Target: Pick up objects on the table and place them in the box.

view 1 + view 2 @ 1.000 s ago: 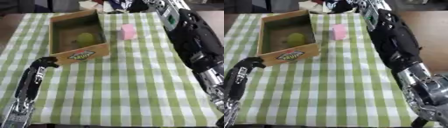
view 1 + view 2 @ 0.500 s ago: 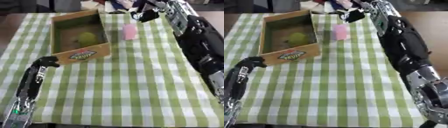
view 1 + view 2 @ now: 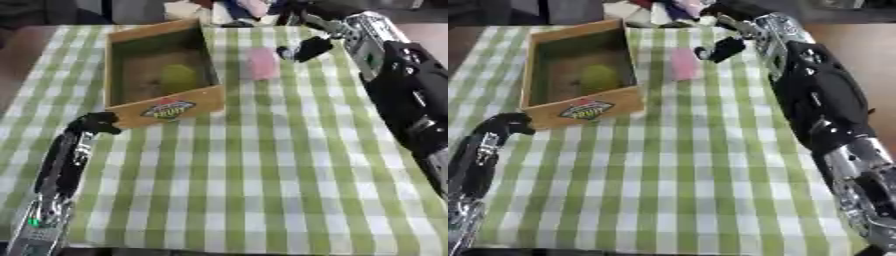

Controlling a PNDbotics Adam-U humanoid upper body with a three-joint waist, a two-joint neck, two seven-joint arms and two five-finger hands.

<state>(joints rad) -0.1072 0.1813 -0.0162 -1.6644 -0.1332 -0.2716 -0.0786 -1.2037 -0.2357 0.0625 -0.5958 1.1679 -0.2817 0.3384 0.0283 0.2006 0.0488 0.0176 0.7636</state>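
A wooden box (image 3: 166,107) with a fruit label stands at the far left of the checked cloth, and a yellow-green round object (image 3: 179,77) lies inside it. A pink block (image 3: 261,63) stands on the cloth just right of the box. My right hand (image 3: 306,48) hovers close to the block's right side, open, thumb apart from the fingers, holding nothing. My left hand (image 3: 94,122) rests by the box's front left corner, with its arm running down to the lower left edge.
The green and white checked cloth (image 3: 262,175) covers the table. Several coloured things (image 3: 236,10) are piled beyond the far edge behind the box. My right arm (image 3: 824,105) runs along the table's right side.
My right hand has come down from the far edge and now sits just right of the pink block. The left arm, box and block have stayed put.
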